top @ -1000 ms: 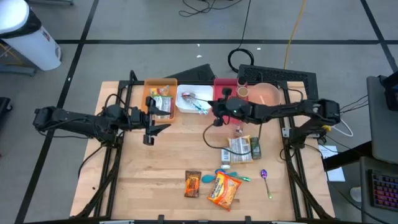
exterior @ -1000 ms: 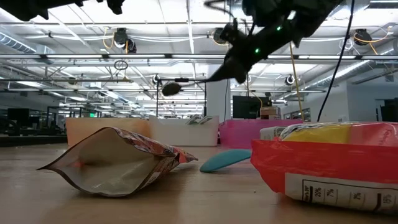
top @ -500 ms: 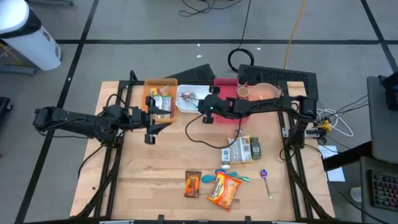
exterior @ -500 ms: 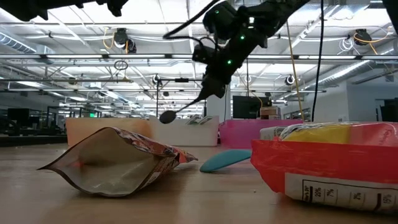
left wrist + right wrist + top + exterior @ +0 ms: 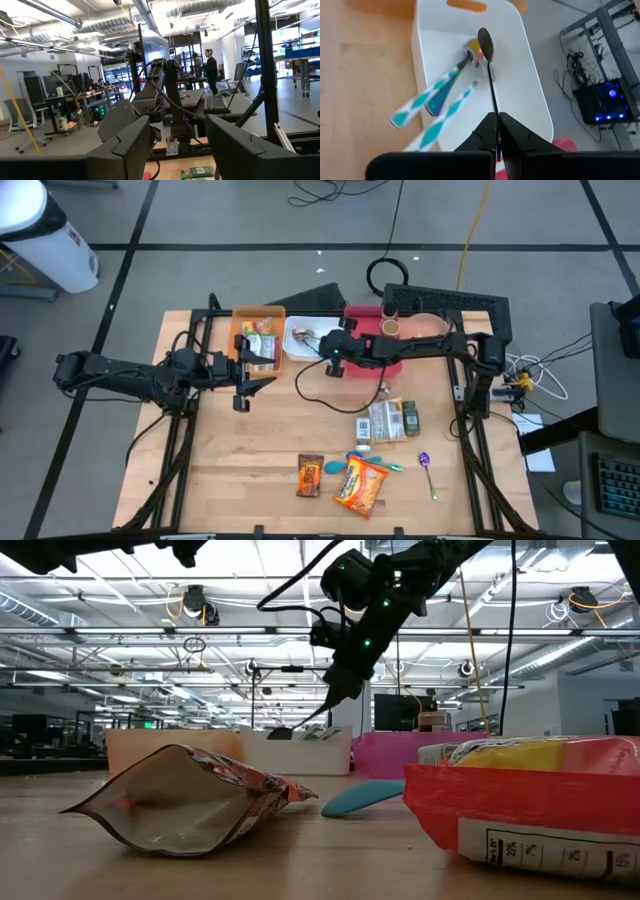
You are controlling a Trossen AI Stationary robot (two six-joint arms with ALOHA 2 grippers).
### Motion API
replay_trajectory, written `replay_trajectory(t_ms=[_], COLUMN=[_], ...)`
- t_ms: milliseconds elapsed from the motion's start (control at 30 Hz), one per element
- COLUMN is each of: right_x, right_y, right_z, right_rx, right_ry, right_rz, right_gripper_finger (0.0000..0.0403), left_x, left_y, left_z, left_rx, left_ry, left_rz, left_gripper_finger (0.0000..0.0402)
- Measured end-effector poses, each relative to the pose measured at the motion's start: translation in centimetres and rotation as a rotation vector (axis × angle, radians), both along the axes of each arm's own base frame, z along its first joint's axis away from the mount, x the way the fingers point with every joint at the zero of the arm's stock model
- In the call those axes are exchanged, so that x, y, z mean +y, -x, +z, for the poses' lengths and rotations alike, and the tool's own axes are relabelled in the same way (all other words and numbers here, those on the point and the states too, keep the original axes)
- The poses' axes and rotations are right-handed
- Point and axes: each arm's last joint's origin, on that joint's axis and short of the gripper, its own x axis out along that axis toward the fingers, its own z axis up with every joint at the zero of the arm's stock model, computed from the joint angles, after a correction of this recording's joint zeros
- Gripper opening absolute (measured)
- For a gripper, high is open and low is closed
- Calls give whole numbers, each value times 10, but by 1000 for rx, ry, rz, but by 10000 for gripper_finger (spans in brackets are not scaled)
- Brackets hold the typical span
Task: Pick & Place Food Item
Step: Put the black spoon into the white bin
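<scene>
The right gripper (image 5: 497, 131) is clamped on a dark spoon (image 5: 487, 55), bowl hanging over the white bin (image 5: 530, 95) — poised for release among the cutlery — while the left gripper (image 5: 240, 385) waits half-open, empty.

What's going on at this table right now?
The right gripper is shut on a dark spoon, holding it over the white bin at the back of the table, where teal-handled utensils already lie. The left gripper hangs above the table beside the orange bin, holding nothing. Snack packets are spread over the front of the table.
</scene>
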Motion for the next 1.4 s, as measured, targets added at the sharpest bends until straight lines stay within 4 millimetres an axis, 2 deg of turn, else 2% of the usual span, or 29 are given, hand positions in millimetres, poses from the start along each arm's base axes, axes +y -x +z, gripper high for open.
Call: replay_trajectory(t_ms=[200, 333, 667, 1000, 1400], right_x=[0, 2, -4, -7, -8], right_y=[0, 0, 1, -10, -11], right_z=[0, -2, -1, -38, -38], right_rx=[-14, -29, -50, 23, 25], right_ry=[-17, -89, -82, -76, -67], right_rz=[-8, 26, -36, -44, -33], right_gripper_finger=[0, 0, 0, 0, 2], left_x=[0, 0, 0, 1, 1], left_y=[0, -1, -1, -1, -1], left_z=[0, 0, -1, -2, -3], left_rx=[-1, 1, 4, 14, 28], left_ry=[-1, -1, -1, 3, 10], left_rz=[0, 0, 0, 17, 41], left_gripper_finger=[198, 198, 198, 198, 198])
